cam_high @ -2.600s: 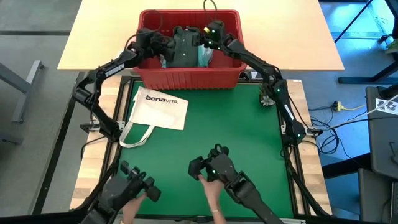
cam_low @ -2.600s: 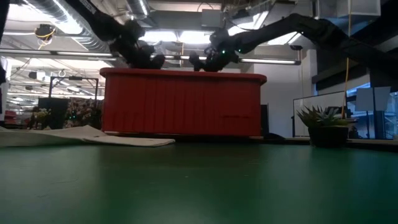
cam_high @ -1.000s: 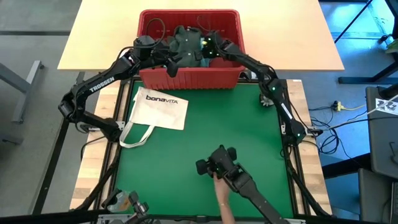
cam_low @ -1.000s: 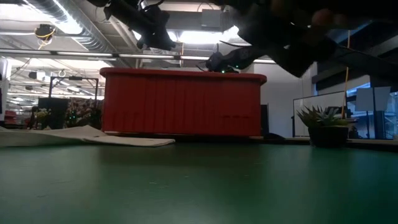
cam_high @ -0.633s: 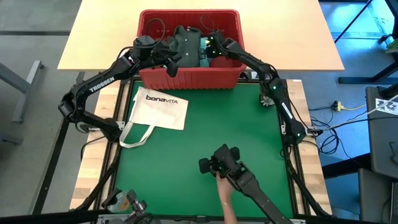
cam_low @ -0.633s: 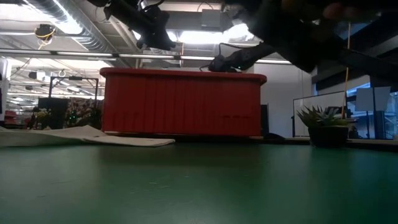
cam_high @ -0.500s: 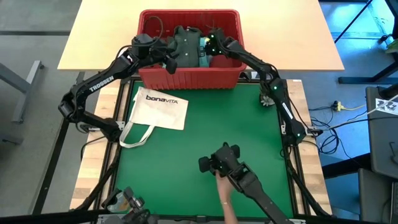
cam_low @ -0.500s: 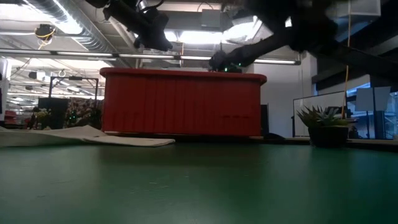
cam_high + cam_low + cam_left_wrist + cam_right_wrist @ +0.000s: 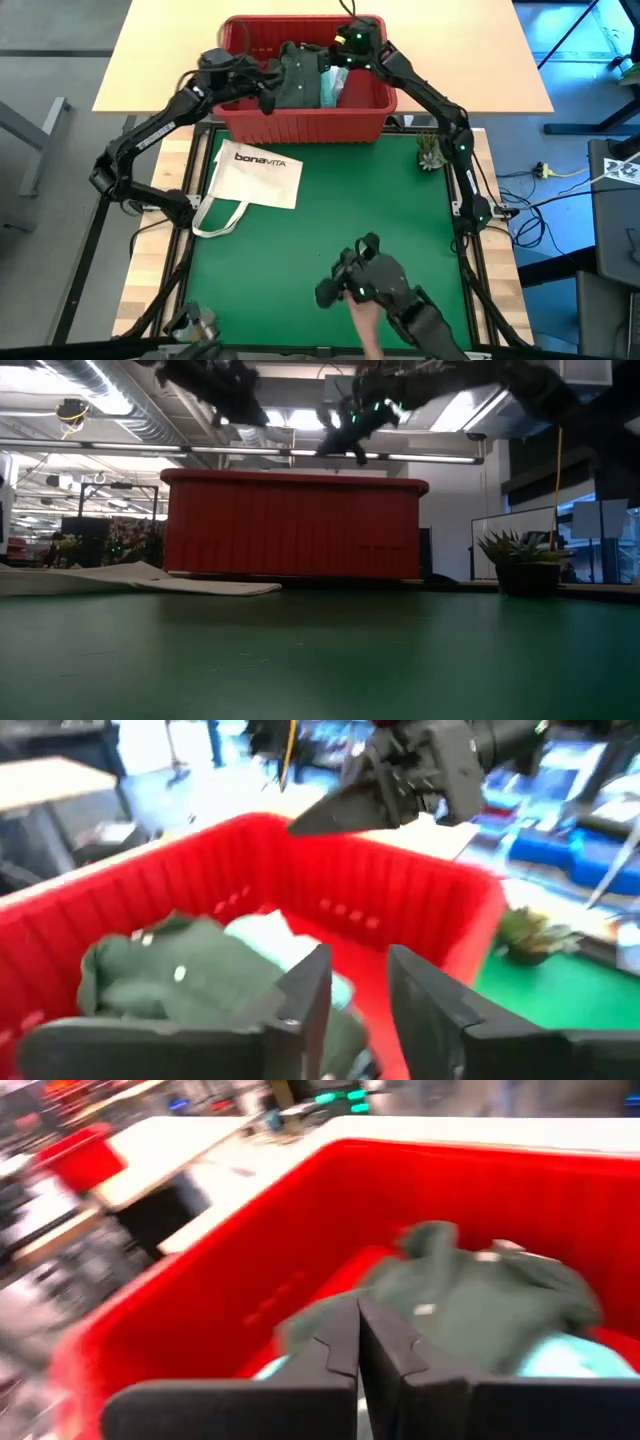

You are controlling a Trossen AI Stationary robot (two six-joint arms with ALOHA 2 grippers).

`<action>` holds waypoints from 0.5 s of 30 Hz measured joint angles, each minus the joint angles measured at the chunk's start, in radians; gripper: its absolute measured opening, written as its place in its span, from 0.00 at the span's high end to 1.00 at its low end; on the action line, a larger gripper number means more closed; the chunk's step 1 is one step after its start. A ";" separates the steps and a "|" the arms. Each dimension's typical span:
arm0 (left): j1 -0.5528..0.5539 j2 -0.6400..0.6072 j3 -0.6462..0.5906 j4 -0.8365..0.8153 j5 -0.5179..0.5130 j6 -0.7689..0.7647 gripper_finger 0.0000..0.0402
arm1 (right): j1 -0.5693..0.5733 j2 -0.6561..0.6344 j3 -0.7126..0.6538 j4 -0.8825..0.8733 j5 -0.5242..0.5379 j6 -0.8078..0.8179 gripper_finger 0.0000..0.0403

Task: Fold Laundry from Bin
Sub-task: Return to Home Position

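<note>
The red bin (image 9: 305, 125) stands at the table's far edge. A dark green garment (image 9: 296, 75) lies bunched in it, with a light turquoise one (image 9: 332, 88) beside it; both show in the left wrist view, the green garment (image 9: 170, 982) and the turquoise one (image 9: 270, 935). My left gripper (image 9: 271, 92) hovers over the bin's left half, open, with nothing between its fingers (image 9: 300, 995). My right gripper (image 9: 342, 45) hangs shut above the bin's far right part, clear of the green garment (image 9: 470, 1295).
A white "bonaVITA" tote bag (image 9: 255, 175) lies flat on the green mat at the left, in front of the bin. A small potted plant (image 9: 430, 152) stands at the mat's far right corner. A person's hand on a control arm (image 9: 365, 285) shows at the near edge.
My right gripper has risen from inside the bin to well above its rim, moving toward the far edge, still shut and holding nothing. My left arm has swung a little toward the bin's left side. The garments lie as before.
</note>
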 joint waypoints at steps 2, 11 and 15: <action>0.000 -0.056 0.000 -0.026 0.026 -0.004 0.81 | 0.013 -0.047 0.000 -0.039 -0.064 -0.039 1.00; -0.037 -0.344 0.001 -0.315 0.068 0.036 0.99 | 0.163 -0.293 0.000 -0.324 -0.084 -0.221 1.00; -0.084 -0.465 -0.004 -0.434 0.108 0.053 1.00 | 0.260 -0.380 0.000 -0.427 -0.072 -0.254 1.00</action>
